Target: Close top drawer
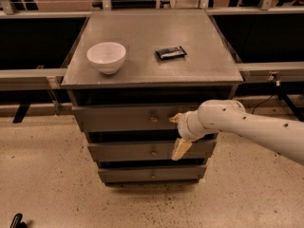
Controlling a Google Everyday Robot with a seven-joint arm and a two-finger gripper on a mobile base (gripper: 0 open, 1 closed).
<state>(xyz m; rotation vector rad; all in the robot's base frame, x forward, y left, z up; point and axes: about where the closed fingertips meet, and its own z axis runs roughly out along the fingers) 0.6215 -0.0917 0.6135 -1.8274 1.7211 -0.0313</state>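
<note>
The gripper (178,133) is wide open and holds nothing. Its upper finger seems to touch the top drawer (118,120), just under the cabinet top. The drawer's knob (153,119) lies at 10 o'clock from the gripper.

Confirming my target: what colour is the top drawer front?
The top drawer is dull grey, per the camera view; the claw is at its right side.

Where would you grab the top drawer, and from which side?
Grip the small round knob at the centre of the top drawer, coming straight from the front. The panel is flat, and the knob is the only part sticking out. The gripper is just right of the knob, in front of the drawers, jaws open.
</note>
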